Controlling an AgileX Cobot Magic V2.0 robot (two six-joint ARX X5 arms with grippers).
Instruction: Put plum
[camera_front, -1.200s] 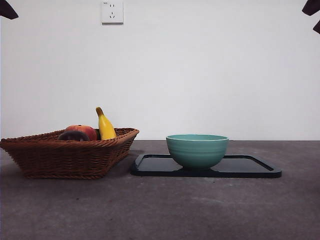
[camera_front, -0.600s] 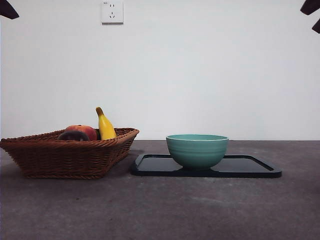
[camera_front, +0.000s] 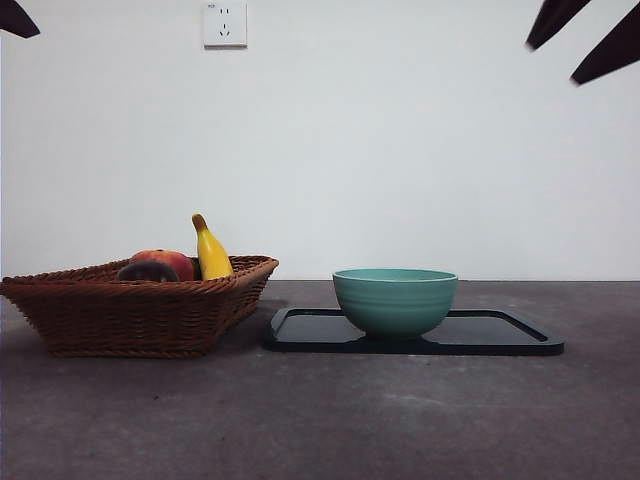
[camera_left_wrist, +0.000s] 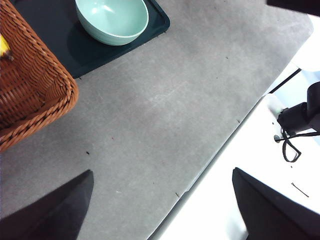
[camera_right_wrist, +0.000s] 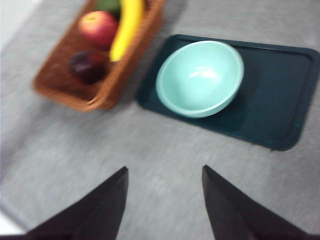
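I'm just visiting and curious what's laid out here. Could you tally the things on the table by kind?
Fruit: 4, namely the plum, a red-orange fruit, a banana and a green fruit, only partly in view
Baskets: 1, the wicker basket holding the fruit
Bowls: 1, a teal bowl
Trays: 1, a dark tray under the bowl
Total: 7

Half-seen fruit, cropped basket

The plum (camera_front: 147, 271) sits mostly behind the basket (camera_front: 135, 315) rim in front; the right wrist view is blurred, and a green thing (camera_right_wrist: 110, 6) there is cut off.
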